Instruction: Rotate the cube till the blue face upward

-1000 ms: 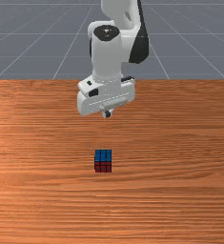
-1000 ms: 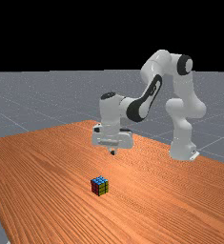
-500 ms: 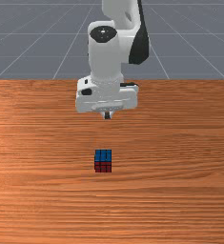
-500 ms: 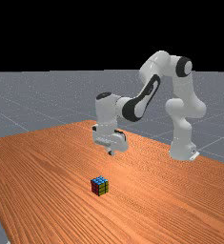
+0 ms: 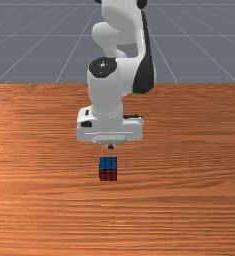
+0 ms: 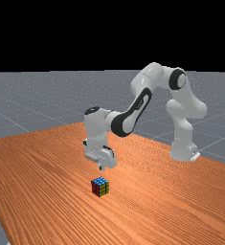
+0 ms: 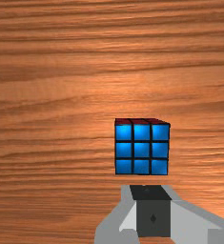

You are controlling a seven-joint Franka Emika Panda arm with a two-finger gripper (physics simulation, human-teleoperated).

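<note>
We had the cube (image 5: 108,165) on the desk (image 5: 189,200), just below the middle of the front view and low, slightly left of centre, in the far view. Its blue face (image 6: 100,181) was already up, with the red side (image 5: 108,175) toward the front view's bottom, so we judged the goal as good as met; the chief risk was undoing it.

Our jaws were shut with nothing between them, near the cube but apart from it, above it in the far view. Closed like that, they could take no grip: lowered, they might land near an edge and shove or tip it. The wrist view showed the cube out beyond the jaws rather than centred under them, so a blind descent could catch one side, and a sideways push there might roll blue off the top. Opening them too low could knock a corner. Keeping clear looked safest to us.
</note>
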